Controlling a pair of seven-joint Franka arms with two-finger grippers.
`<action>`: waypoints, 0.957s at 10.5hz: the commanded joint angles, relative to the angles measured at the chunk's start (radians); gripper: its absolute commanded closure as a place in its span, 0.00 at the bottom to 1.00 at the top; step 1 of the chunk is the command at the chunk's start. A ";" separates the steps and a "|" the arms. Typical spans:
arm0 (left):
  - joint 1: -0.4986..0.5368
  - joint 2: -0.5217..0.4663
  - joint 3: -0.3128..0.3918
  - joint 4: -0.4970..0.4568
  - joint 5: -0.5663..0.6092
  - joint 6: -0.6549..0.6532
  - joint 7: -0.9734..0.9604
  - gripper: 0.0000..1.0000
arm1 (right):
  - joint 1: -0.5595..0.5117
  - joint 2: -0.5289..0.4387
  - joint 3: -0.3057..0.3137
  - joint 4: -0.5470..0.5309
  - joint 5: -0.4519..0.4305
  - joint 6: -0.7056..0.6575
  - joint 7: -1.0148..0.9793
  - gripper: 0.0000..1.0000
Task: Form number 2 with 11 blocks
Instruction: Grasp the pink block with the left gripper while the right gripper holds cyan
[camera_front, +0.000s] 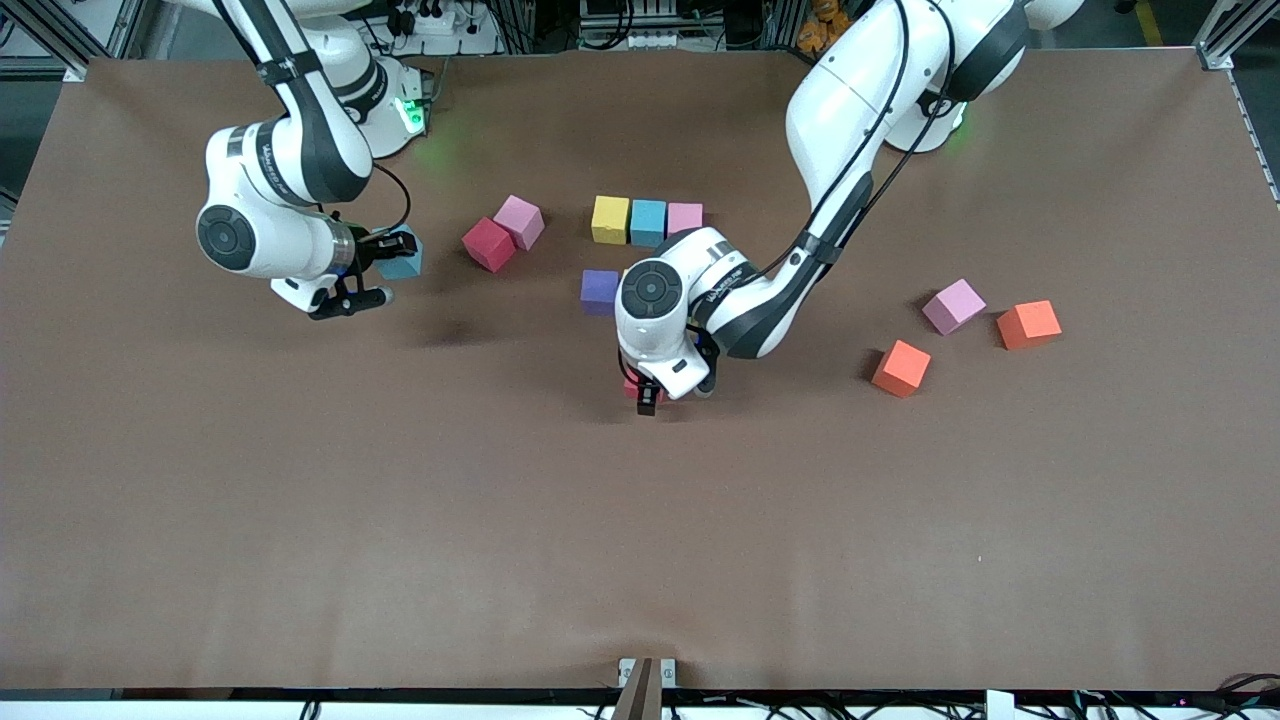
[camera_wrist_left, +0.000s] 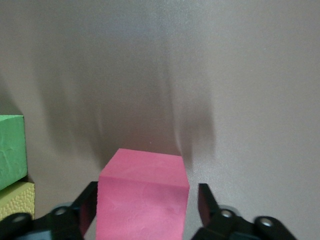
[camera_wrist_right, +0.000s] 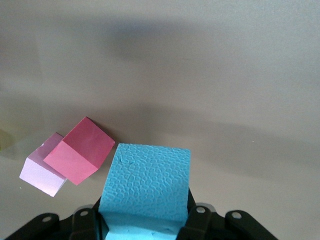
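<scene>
I have the left gripper (camera_front: 648, 398) down at the table, nearer the front camera than the row of three blocks (camera_front: 648, 220), which runs yellow, sky blue, pink. Its fingers (camera_wrist_left: 206, 202) straddle a hot pink block (camera_wrist_left: 142, 200) resting on the table. I can see a gap on one side, so the pincer is spread and not yet pinching. In the left wrist view, a green block (camera_wrist_left: 11, 150) sits beside a yellow block (camera_wrist_left: 15, 200) at the edge.

The right gripper (camera_front: 395, 258) is pinching a sky blue block (camera_wrist_right: 147, 180), held off the table toward the right arm's end from the row. A red block (camera_front: 488, 244) and a pale pink block (camera_front: 520, 220) touch each other between that gripper and the row.

A purple block (camera_front: 599, 291) lies just nearer the camera than the row. Toward the left arm's end lie a lilac block (camera_front: 953, 305) and two orange blocks (camera_front: 1028, 323).
</scene>
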 joint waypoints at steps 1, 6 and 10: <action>0.004 0.008 0.006 0.025 -0.027 -0.005 0.087 0.66 | -0.018 -0.003 0.009 0.025 -0.001 -0.023 -0.011 0.54; 0.064 -0.026 -0.012 0.028 -0.043 -0.005 0.071 0.83 | -0.016 0.023 0.009 0.062 -0.001 -0.017 -0.008 0.54; 0.055 -0.059 -0.012 0.027 -0.081 -0.005 -0.168 0.84 | -0.018 0.026 0.009 0.079 -0.013 -0.018 -0.010 0.54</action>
